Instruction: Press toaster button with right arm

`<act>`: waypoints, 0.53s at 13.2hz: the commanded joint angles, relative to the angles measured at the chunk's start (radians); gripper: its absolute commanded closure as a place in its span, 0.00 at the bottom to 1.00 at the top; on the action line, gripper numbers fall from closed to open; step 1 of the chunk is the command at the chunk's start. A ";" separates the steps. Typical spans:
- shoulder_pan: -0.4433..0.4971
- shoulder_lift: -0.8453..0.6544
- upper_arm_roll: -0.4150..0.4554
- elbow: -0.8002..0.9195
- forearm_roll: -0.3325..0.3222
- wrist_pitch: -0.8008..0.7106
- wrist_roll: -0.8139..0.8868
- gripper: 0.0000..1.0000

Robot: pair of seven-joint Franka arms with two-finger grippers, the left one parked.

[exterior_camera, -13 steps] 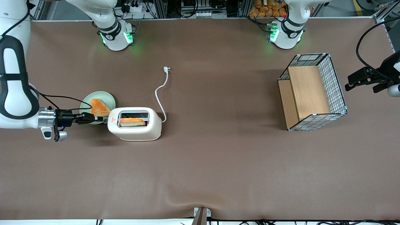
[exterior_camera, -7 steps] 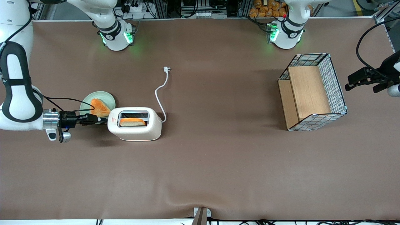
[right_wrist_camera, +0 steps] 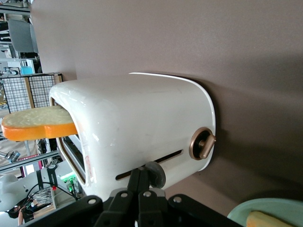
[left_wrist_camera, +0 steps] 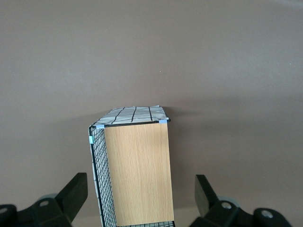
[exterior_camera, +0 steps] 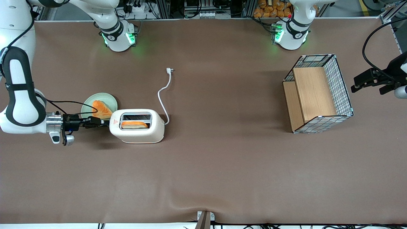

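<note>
Right wrist view only: gripper (right_wrist_camera: 140,185) fingers pressed together, tips on the grey toaster button (right_wrist_camera: 152,174) of the toaster (right_wrist_camera: 142,127), its slot and a brass knob (right_wrist_camera: 201,143) alongside. Front view, centre-left of frame: the same cream-white toaster (exterior_camera: 137,126) on the brown table (exterior_camera: 222,165), toast slice (exterior_camera: 134,124) in the nearer slot, right arm (exterior_camera: 22,105) at the frame's left edge. Green plate (exterior_camera: 109,101) with bread just farther; cord (exterior_camera: 163,95) trails up-frame. Wire basket (exterior_camera: 318,93) toward the parked arm's end.
</note>
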 commanded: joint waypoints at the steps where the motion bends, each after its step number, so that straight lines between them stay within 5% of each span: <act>1: -0.015 0.038 0.012 0.012 0.037 -0.009 -0.056 1.00; 7: -0.010 0.041 0.010 0.013 0.039 -0.008 -0.057 1.00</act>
